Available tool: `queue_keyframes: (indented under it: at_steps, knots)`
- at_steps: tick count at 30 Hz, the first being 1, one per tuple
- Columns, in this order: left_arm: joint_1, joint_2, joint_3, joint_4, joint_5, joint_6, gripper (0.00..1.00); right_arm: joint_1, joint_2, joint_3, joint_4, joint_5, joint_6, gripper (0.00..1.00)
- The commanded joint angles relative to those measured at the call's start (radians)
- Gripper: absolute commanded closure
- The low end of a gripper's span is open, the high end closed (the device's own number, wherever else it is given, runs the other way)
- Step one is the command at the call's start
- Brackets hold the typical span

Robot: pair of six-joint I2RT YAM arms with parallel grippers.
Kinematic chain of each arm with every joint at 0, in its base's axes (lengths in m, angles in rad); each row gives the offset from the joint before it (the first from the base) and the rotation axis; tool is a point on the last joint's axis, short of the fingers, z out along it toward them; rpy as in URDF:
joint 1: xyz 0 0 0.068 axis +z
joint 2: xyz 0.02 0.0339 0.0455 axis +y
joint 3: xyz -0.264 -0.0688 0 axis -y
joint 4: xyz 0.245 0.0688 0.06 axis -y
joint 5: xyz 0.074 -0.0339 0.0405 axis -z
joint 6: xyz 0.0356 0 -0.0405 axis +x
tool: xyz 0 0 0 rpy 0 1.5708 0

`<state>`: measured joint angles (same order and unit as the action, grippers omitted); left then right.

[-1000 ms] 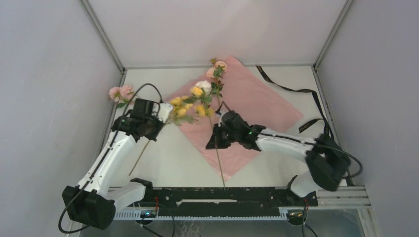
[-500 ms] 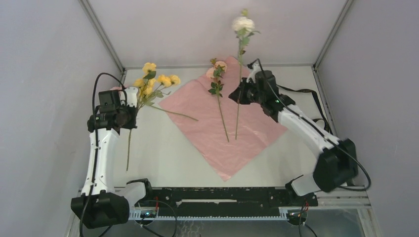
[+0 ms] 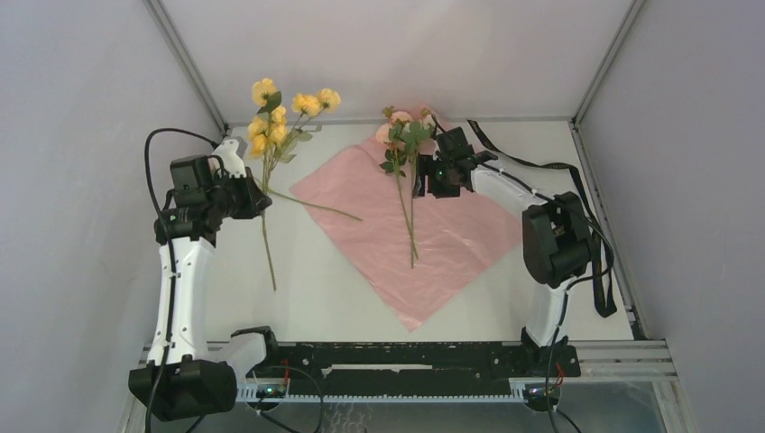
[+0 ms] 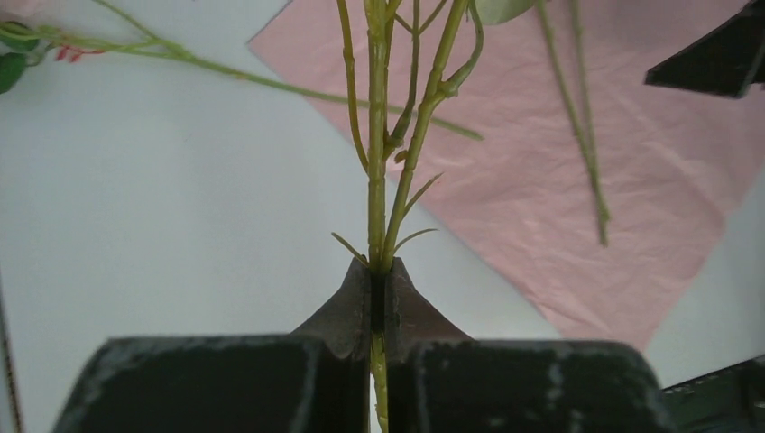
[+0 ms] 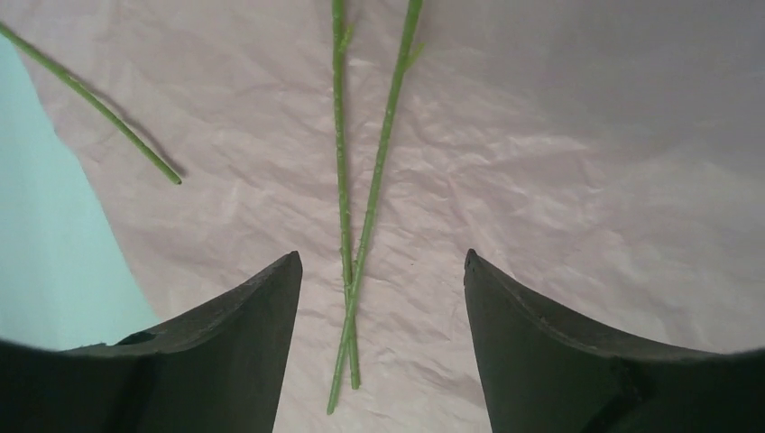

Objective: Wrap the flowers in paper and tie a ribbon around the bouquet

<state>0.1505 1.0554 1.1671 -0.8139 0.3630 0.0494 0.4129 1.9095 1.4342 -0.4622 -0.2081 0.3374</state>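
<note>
My left gripper (image 3: 255,200) (image 4: 377,287) is shut on the stem of a yellow flower spray (image 3: 280,108), held upright off the table at the left. Its stem (image 4: 377,162) rises from between the closed jaws. The pink paper (image 3: 451,234) (image 5: 559,180) lies spread across the middle. On it lie two flowers (image 3: 403,203) side by side, their stems (image 5: 343,180) crossing near the cut ends. My right gripper (image 3: 424,180) (image 5: 379,262) hovers open over those stems and touches neither. The dark ribbon (image 3: 519,161) trails at the back right, off the paper.
A third flower's stem (image 3: 316,206) (image 4: 271,81) lies flat from beside the left gripper to the paper's left edge. Grey enclosure walls stand close on the left, right and back. The right arm's black cables (image 3: 603,271) hang along the right side.
The right gripper came down from holding the white flower upright, laid it on the paper beside the pink one and opened. The left arm turned the yellow spray more upright.
</note>
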Motion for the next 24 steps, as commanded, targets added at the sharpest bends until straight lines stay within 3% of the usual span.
queue_keyframes:
  at_steps: [1,5,8,10,14,18,21,23,24]
  knots:
    - [-0.022,-0.024,0.054,0.163,0.18,-0.175,1.0,0.054,-0.143,0.091,-0.082,0.145,-0.112,0.24]
    - [-0.071,-0.038,0.004,0.293,0.258,-0.325,1.0,0.18,-0.306,0.027,0.008,0.006,-0.111,0.22]
    - [-0.109,-0.004,-0.019,0.346,0.286,-0.423,1.0,0.322,-0.356,-0.033,0.235,-0.23,-0.082,0.21]
    - [-0.132,0.014,-0.041,0.395,0.29,-0.473,1.0,0.412,-0.341,-0.044,0.366,-0.287,-0.03,0.21]
    - [-0.141,0.034,-0.074,0.501,0.304,-0.58,1.0,0.502,-0.255,-0.039,0.572,-0.224,0.089,0.22]
    - [-0.173,0.016,-0.11,0.589,0.327,-0.659,1.0,0.519,-0.186,-0.013,0.559,-0.018,0.145,0.25]
    - [-0.173,0.017,-0.129,0.591,0.331,-0.67,1.0,0.521,-0.15,-0.011,0.596,-0.017,0.149,0.27]
    - [-0.175,0.02,-0.152,0.61,0.332,-0.685,1.0,0.519,-0.112,0.011,0.602,-0.039,0.162,0.33]
    - [-0.175,0.025,-0.163,0.624,0.334,-0.694,1.0,0.515,-0.089,0.041,0.555,-0.048,0.168,0.45]
